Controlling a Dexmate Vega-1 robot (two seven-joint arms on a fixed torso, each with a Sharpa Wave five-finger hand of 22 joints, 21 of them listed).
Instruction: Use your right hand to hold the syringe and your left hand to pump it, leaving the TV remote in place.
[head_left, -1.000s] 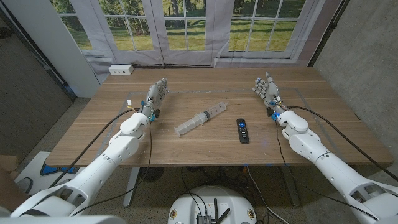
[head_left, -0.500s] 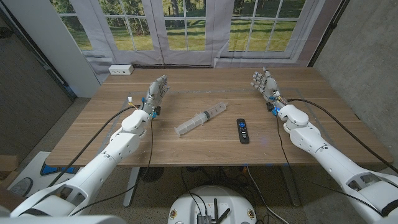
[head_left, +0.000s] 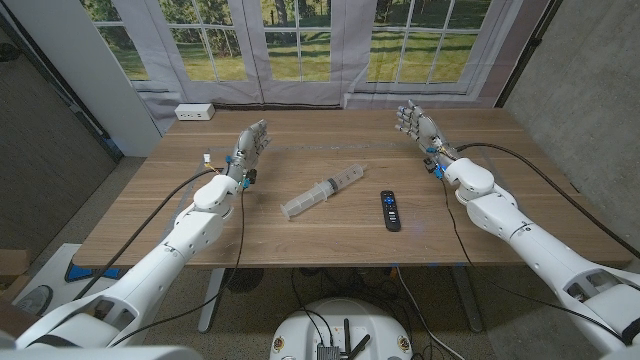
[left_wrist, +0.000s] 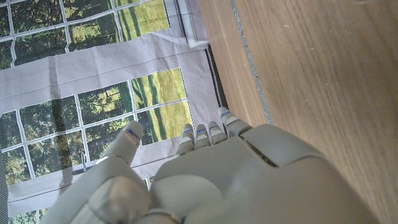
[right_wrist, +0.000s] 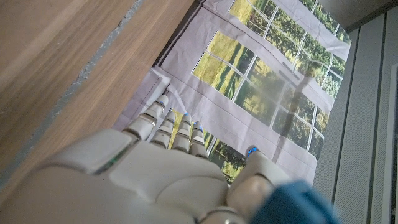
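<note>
I am judging that my right robot hand (head_left: 414, 127) needs to settle around the barrel of the syringe (head_left: 322, 191), well clear of the remote (head_left: 389, 210) lying just right of it mid-tabletop. Both robot hands are hovering apart with nothing in them, right just right of centre, left robot hand (head_left: 250, 149) just left of centre.

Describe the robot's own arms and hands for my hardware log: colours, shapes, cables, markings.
Both arms have smooth, rounded white shells in segments. A black cable runs loose along each one toward the wrist. The left hand and right hand are pale grey and human-shaped, with jointed fingers. Small blue marks sit near the fingertips, and blue parts show at each wrist in the head view.
</note>
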